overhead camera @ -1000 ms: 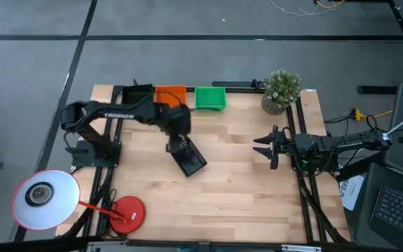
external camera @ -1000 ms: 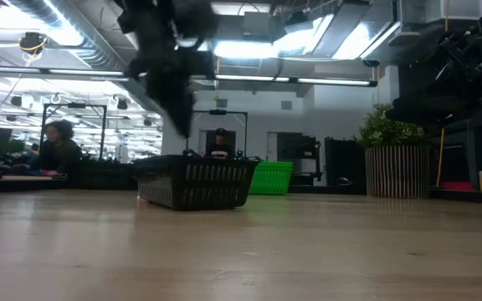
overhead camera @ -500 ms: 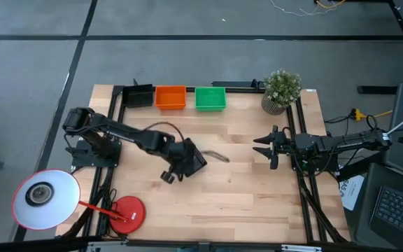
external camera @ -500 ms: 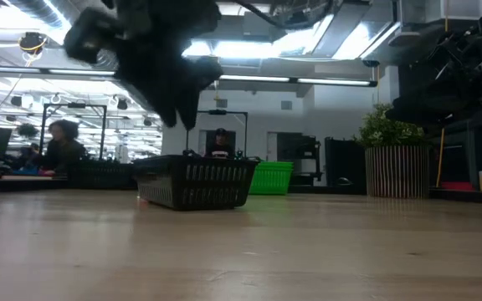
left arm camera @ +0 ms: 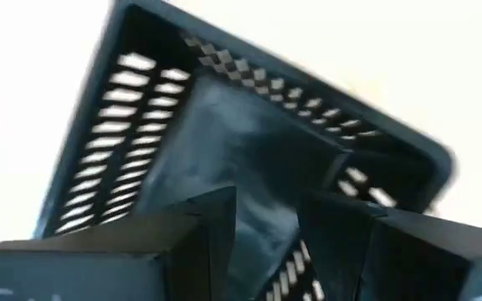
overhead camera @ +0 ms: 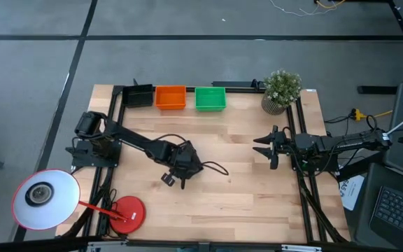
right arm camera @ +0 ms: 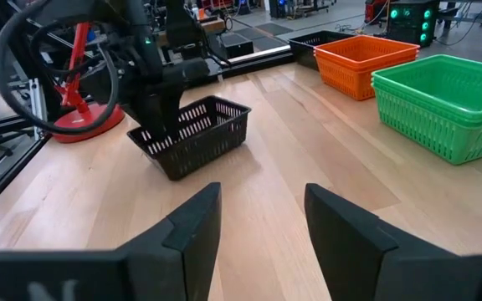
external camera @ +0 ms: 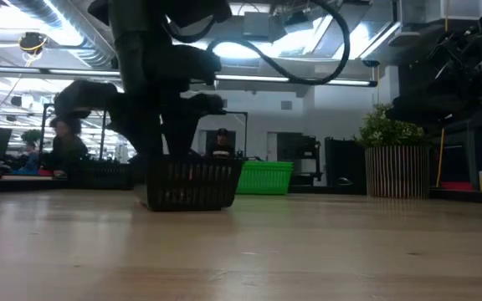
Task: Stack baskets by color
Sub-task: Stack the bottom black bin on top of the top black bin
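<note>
A black basket [right arm camera: 197, 134] rests bottom down at the table's middle, mostly hidden under my left arm in the high view. My left gripper [right arm camera: 159, 132] points steeply down, open, at the basket's end nearer the table's near edge; the wrist view looks into the basket [left arm camera: 224, 142]. Along the far edge stand a black basket [overhead camera: 138, 96], an orange basket [overhead camera: 171, 98] and a green basket [overhead camera: 210, 98]. My right gripper [overhead camera: 263, 147] waits open at the right side, level above the table. My left gripper [left arm camera: 266, 213] comes at the middle black basket from above, slanting steeply down. Its open fingers stand about a perforated wall [left arm camera: 295, 267] at the basket's near end. Whether they touch that wall I cannot tell.
A potted plant [overhead camera: 282, 89] stands at the far right corner. A red lamp base [overhead camera: 126, 213] and a white lamp head [overhead camera: 44, 199] sit at the near left. Bare wood lies between the middle basket and my right gripper.
My left gripper has swung from over the middle basket's far side toward the table's near edge, rolled about its own line and come down at the basket's near end. In the low view the basket's outline is narrower than before, as if turned a little.
</note>
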